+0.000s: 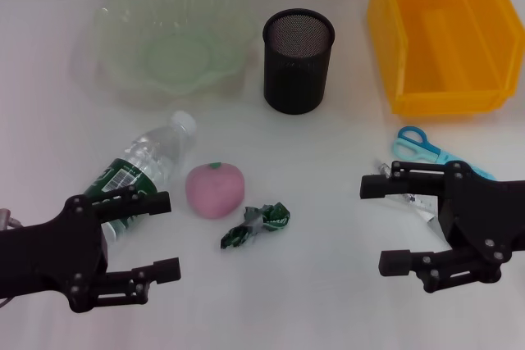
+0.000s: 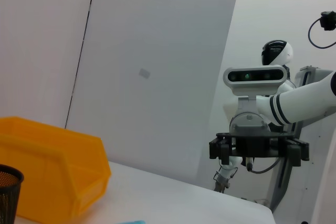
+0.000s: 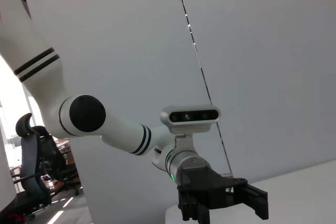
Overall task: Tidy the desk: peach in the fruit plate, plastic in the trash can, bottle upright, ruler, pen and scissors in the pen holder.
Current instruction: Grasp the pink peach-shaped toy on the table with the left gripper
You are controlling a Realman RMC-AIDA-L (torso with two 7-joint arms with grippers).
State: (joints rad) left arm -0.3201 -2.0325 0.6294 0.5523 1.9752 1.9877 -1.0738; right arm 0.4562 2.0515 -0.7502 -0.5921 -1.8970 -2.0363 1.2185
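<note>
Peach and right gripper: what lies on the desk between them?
In the head view, only the crumpled green plastic lies between the peach and the open right gripper; the rest is bare desk.

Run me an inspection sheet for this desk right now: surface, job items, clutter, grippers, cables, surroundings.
Surface: white desk, bare toward its front edge.
Job's things: bottle lying on its side, partly under the left gripper; peach on the desk, not in the empty fruit plate; plastic wrapper beside the peach; scissors flat, partly hidden by the right gripper; pen holder upright, contents not visible; ruler and pen not clearly seen.
Clutter: yellow bin at back right, looks empty.
Grippers: left gripper open, low at front left; right gripper open, at front right.
Cables: nothing seen on the desk.
Surroundings: plain pale wall panels.
</note>
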